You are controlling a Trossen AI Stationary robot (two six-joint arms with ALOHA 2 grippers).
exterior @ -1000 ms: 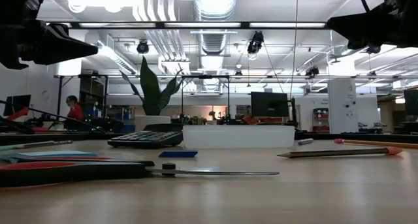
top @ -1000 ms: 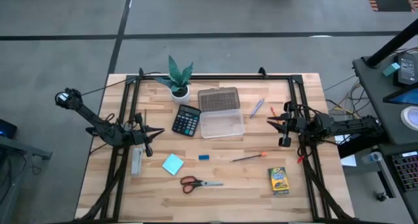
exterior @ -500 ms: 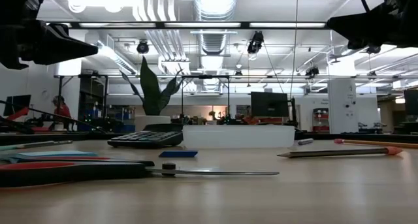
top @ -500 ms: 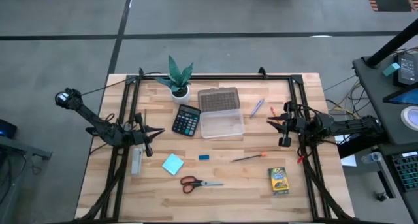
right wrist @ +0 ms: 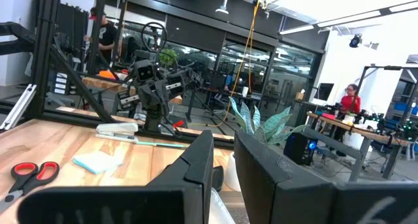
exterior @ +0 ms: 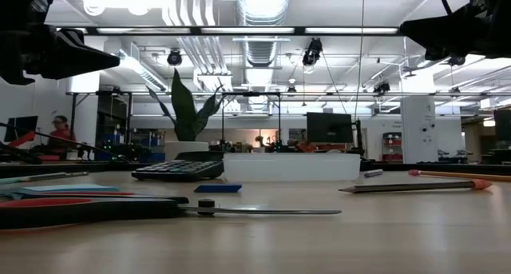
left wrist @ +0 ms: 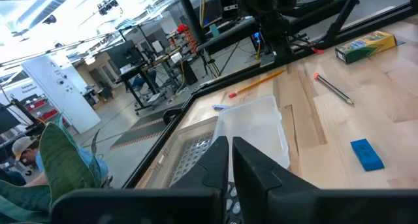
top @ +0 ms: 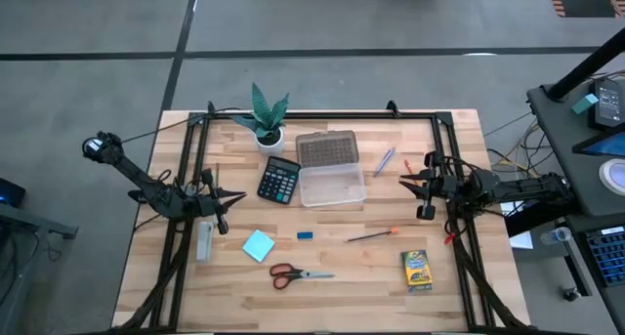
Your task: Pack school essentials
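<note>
1. Nearest the front edge of the wooden table [top: 352, 276] lie the red-handled scissors [top: 296, 273], flat, blades pointing toward the right arm's side; in the low view they stretch across the foreground.
2. The yellow-green crayon box [top: 417, 269] lies flat near the front on the right arm's side, well apart from the scissors.
3. A little farther back, the light-blue note pad [top: 258, 245] lies just behind the scissors' handles, with the small blue eraser [top: 306, 235] beside it and a pencil [top: 372, 234] with an orange tip lying at a slant beyond the eraser.
4. A grey stapler [top: 203, 242] lies by the table's left side, near the left gripper.
5. The left gripper [top: 232, 197] hangs above the table's left side, holding nothing; its fingers stand only a narrow gap apart in the left wrist view.
6. The right gripper [top: 412, 184] hangs above the right side, also empty, its fingers slightly parted in the right wrist view.
7. At mid-table sits the clear plastic box [top: 332, 188], its grey lid [top: 327, 148] lying just behind it, and a black calculator [top: 279, 179] just beside the box.
8. Two thin pens [top: 385, 160] lie between the lid and the right gripper.
9. Farthest back, a potted green plant [top: 267, 114] stands upright behind the calculator.
</note>
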